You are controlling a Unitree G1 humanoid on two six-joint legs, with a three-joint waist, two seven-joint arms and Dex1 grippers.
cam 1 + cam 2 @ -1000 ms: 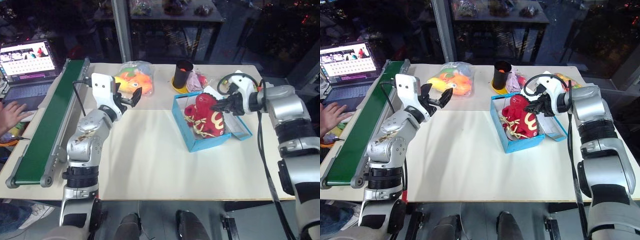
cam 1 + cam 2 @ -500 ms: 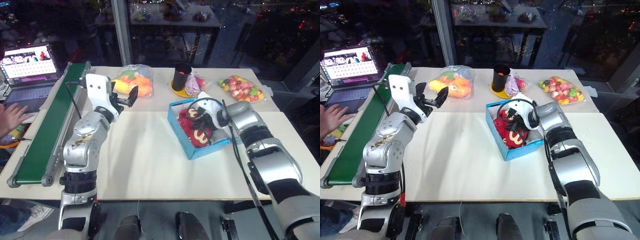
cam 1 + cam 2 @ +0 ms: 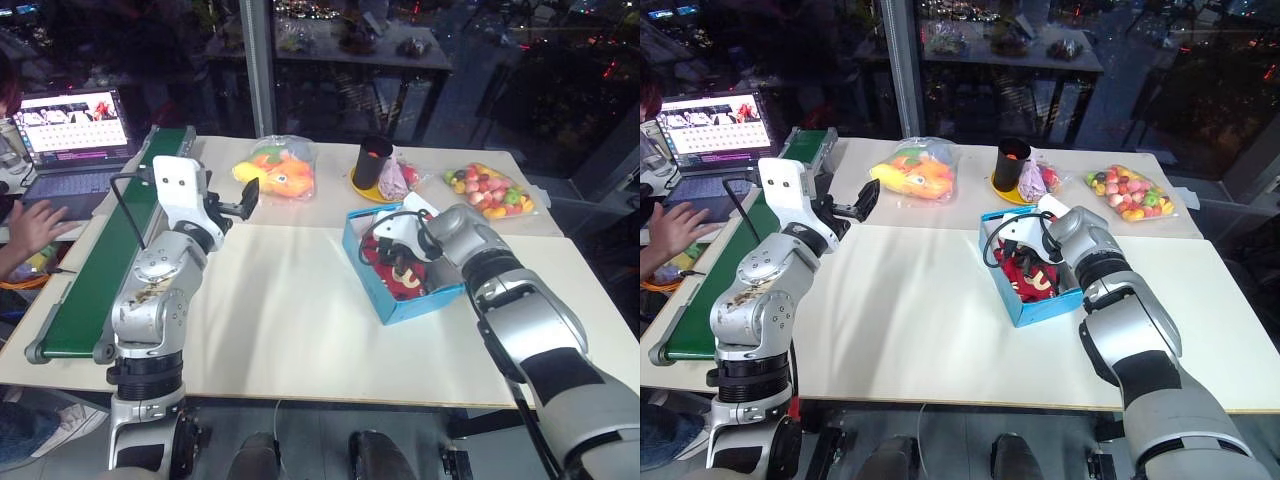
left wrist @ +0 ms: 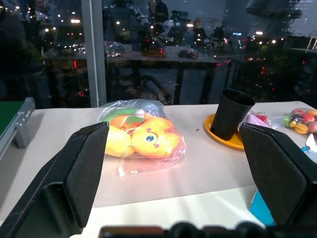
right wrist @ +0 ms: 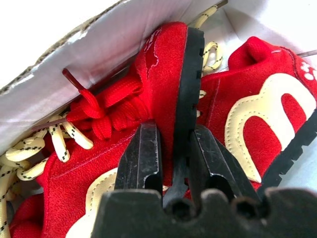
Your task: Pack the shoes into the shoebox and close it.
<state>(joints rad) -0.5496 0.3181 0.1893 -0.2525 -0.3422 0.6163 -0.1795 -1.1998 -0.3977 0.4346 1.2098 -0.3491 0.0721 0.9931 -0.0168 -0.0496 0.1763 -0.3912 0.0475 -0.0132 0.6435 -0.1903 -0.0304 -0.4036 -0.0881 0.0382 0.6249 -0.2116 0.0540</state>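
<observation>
Down into the shoebox (image 3: 400,305) has gone the right tool (image 5: 174,163) since a second ago; back then it hung above the red shoes (image 3: 392,268). Now its two black fingers (image 5: 143,156) sit on each side of the black sole edge of one shoe. They pinch it only loosely — the fingers have started to part, and I cannot tell if they hold it tight or have let go.

Both shoes are inside the blue box, lying on their sides against the white inner wall. Yellow laces (image 5: 29,148) curl next to them. The box lid is open.

From the middle of the counter (image 3: 290,320), the box lies at about 3 o'clock. The left tool (image 3: 243,200) is up in the air at about 10 o'clock, with its fingers (image 4: 81,168) spread wide and nothing between them. It has hardly moved.

Past the left tool, at about 12 o'clock, lies a clear bag of yellow-orange plush toys (image 3: 278,172). At about 1 o'clock stands a black cup (image 3: 372,162) on a yellow plate (image 4: 224,138). Farther to the right — at about 2 o'clock — lies a bag of small colored balls (image 3: 487,190).

Along the 9 o'clock side runs a long green belt (image 3: 100,270). Beyond it sits a laptop (image 3: 72,125), and a person's hand (image 3: 35,225) rests near it.
</observation>
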